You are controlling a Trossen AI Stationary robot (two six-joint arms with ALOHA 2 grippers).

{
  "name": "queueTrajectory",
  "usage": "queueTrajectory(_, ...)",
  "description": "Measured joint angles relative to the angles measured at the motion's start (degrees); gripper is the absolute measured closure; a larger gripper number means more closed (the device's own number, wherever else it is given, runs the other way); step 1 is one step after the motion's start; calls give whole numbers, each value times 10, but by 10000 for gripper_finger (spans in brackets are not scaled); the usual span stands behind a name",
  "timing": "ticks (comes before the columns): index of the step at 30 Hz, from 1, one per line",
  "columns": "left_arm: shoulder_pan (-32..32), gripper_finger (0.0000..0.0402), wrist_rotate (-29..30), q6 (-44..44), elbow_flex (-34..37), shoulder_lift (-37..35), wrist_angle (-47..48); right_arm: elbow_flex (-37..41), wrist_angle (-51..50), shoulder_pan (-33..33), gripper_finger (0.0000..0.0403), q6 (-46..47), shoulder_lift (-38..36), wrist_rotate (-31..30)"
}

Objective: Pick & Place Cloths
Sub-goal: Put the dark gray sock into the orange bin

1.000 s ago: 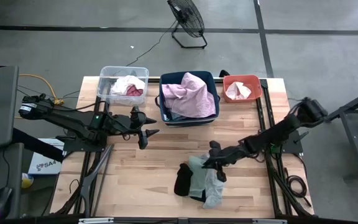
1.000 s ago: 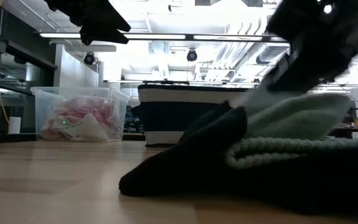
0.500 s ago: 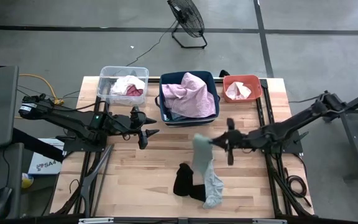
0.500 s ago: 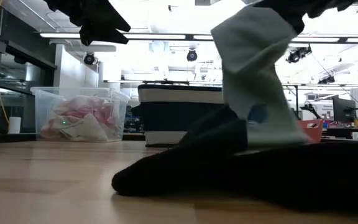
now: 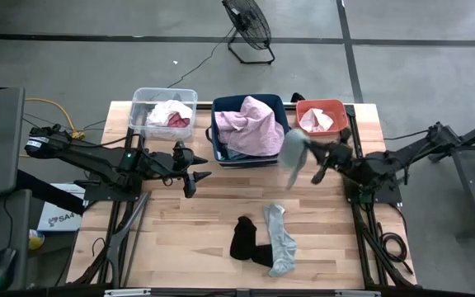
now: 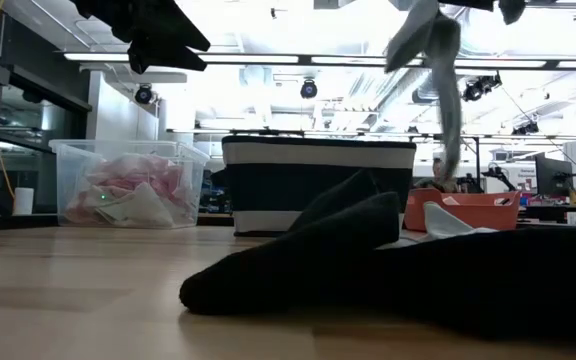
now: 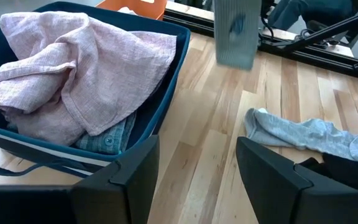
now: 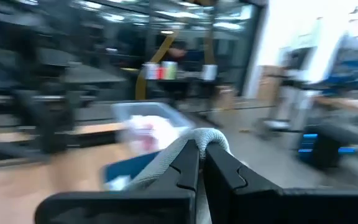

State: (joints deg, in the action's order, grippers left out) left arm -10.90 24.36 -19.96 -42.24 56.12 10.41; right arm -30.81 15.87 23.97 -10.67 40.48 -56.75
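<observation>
The wooden table [image 5: 180,223] bears three bins, a black cloth [image 5: 243,238] and a grey sock [image 5: 279,240].

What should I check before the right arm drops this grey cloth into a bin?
1. Right claw shut on the grey cloth: ok.
2. Cloth lifted clear of the table: ok, it hangs free.
3. Cloth over a bin: not ok, it hangs between the navy bin and the coral bin.
4. Left claw out of the way: ok, open, beside the navy bin.
5. Cloths left on the table: not ok, a black cloth and a light grey cloth remain.
</observation>
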Motion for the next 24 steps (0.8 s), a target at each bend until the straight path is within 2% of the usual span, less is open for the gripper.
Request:
queueTrajectory(5,0,195,0,0,0,0,0,0,12,-24,399,-101,-27,-93)
queueTrajectory(9,0,195,0,0,0,0,0,0,30,-63,399,-171,-36,-136)
queueTrajectory(17,0,195,0,0,0,0,0,0,32,-192,399,-240,-36,-151)
queueTrajectory(24,0,195,0,0,0,0,0,0,31,-318,399,-238,-24,-106)
